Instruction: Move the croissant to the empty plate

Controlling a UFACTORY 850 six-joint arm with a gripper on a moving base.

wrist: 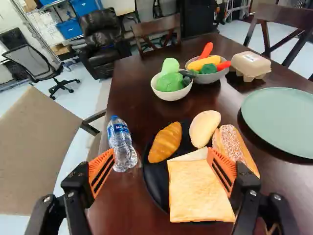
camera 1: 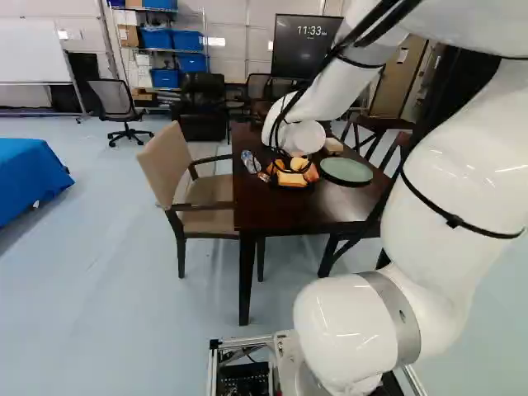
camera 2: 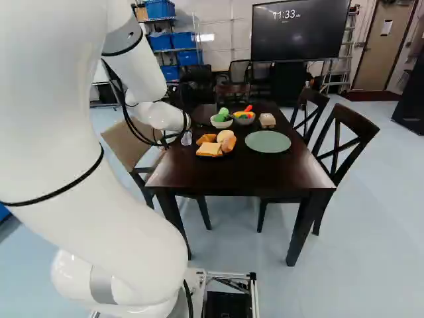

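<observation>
Jaws of our gripper [wrist: 161, 156] are standing open, the croissant [wrist: 165, 143] lying at twelve o'clock; we are advising centred descent, clear of the bread [wrist: 196, 196], the empty plate [wrist: 281, 117] sitting at two o'clock.

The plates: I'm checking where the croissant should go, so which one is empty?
The green plate, bare and nearer the carton; the black plate holds the croissant and other bread.

Wrist view: green plate [wrist: 281, 117] runs off the edge; sliced bread [wrist: 195, 193] hides part of black plate [wrist: 155, 180]. Left base view: arm [camera 1: 326, 95], itself cut off by the edge, seems to block white bowl [wrist: 171, 94]. Right base view: bottle [camera 2: 187, 138] too small for detail.
</observation>
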